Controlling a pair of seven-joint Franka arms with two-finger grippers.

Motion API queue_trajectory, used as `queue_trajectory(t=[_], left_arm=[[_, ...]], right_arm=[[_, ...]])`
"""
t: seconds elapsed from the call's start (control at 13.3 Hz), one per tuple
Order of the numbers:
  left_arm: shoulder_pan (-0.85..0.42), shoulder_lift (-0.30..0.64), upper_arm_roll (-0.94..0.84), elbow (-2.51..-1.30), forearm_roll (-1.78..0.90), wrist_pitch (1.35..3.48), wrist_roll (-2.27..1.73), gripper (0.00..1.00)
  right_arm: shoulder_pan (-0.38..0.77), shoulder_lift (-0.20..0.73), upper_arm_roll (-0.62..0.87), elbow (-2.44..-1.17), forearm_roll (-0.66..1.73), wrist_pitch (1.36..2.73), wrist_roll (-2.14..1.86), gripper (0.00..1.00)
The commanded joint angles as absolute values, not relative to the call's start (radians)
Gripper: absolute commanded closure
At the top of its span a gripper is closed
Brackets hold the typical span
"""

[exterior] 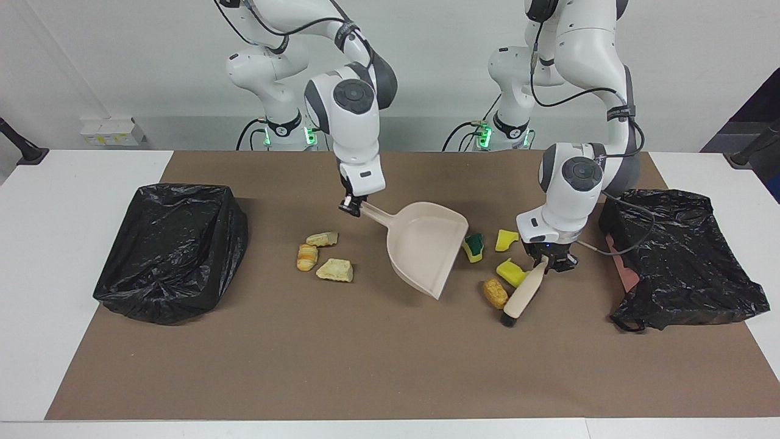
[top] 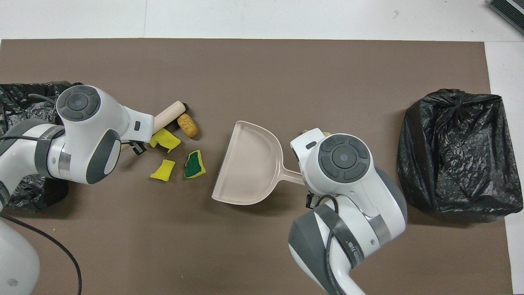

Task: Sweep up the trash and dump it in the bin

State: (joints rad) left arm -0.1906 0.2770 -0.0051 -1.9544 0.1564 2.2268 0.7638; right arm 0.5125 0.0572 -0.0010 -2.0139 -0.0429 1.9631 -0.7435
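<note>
Overhead view: dustpan lip faces sponge scraps across bare mat.

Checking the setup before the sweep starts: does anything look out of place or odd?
Yes. The bin bag at the left arm's end lies collapsed and flat, with something pinkish showing at its edge, while the other bin stands full-shaped. Three bread-like scraps sit on the dustpan's closed side.

Overhead: right arm hides three bread-like chunks; bag cut off.
</note>
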Motion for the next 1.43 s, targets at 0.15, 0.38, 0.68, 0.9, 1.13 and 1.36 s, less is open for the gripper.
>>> queue_trajectory(t=[0.15,0.38,0.68,0.9,1.13,1.36], left_arm=[[-0.224,0.224,-0.002,-2.017,0.150,2.128,0.954,1.00],[-0.277,0.196,-0.002,-2.023,0.150,2.047,0.968,1.00],[-0.342,0.155,-0.002,-2.080,0.149,2.026,0.933,1.00],[-0.415,0.124,-0.005,-2.131,0.123,2.040,0.795,1.00],[-0.477,0.092,-0.003,-2.125,0.032,2.023,0.688,1.00],[-0.465,0.078,-0.002,-2.076,0.009,2.023,0.617,1.00]], right_arm=[[0.555,0.070,0.003,-2.097,-0.081,2.071,-0.784,1.00],[0.575,0.090,0.003,-2.100,-0.083,2.098,-0.770,1.00],[0.577,0.094,0.005,-2.105,-0.083,2.105,-0.739,1.00],[0.577,0.092,0.005,-2.105,-0.083,2.099,-0.710,1.00],[0.577,0.092,0.006,-2.105,-0.083,2.095,-0.706,1.00],[0.577,0.092,0.006,-2.105,-0.083,2.097,-0.707,1.00]])
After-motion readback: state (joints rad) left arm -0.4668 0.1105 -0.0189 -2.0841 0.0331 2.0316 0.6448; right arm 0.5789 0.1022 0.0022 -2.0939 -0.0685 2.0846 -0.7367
